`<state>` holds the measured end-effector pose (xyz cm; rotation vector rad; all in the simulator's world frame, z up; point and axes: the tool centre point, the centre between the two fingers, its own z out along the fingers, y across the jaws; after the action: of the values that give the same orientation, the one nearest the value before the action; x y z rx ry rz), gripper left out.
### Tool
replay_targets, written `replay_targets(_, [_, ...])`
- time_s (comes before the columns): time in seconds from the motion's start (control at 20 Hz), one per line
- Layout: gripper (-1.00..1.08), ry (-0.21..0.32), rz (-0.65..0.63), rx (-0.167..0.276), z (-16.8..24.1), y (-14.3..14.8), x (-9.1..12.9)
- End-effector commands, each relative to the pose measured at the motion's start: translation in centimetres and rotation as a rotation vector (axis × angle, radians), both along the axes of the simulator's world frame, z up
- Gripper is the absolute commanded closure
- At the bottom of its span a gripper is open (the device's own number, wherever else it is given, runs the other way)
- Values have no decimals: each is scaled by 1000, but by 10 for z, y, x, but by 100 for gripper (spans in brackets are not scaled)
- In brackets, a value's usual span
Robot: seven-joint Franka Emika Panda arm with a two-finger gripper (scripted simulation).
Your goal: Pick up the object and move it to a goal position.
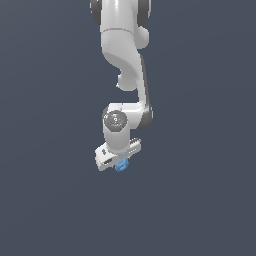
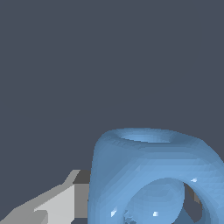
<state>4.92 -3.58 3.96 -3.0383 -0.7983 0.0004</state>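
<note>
The object (image 1: 120,166) is a small light-blue blocky piece, seen in the exterior view just under the white hand of the arm, near the middle of the picture. In the wrist view the object (image 2: 148,175) fills the near field, rounded, with a ring-shaped hollow on one face. My gripper (image 1: 119,164) is shut on it, and the object pokes out between the short fingers. One grey finger (image 2: 57,203) shows beside the object in the wrist view; the other finger is hidden behind it.
The white arm (image 1: 125,55) comes down from the top of the exterior view. Behind everything lies a flat dark blue-grey background, with no other objects, edges or goal marker in sight.
</note>
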Motion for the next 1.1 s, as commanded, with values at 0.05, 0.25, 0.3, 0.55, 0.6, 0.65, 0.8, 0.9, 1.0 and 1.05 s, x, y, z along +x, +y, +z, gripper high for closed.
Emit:
replay_targets(0.05, [108, 0, 0, 0, 0, 0, 0])
replay_targets(0.25, [108, 0, 0, 0, 0, 0, 0])
replay_targets(0.3, [108, 0, 0, 0, 0, 0, 0])
replay_targets(0.55, [108, 0, 0, 0, 6, -5, 0])
replay_targets(0.6, [108, 0, 0, 0, 9, -7, 1])
replay_targets(0.65, [108, 0, 0, 0, 13, -11, 1])
replay_targets(0.8, [108, 0, 0, 0, 28, -23, 3])
replay_targets(0.9, [108, 0, 0, 0, 41, -34, 4])
replay_targets(1.0, [108, 0, 0, 0, 53, -44, 6])
replay_targets(1.05, [108, 0, 0, 0, 58, -49, 6])
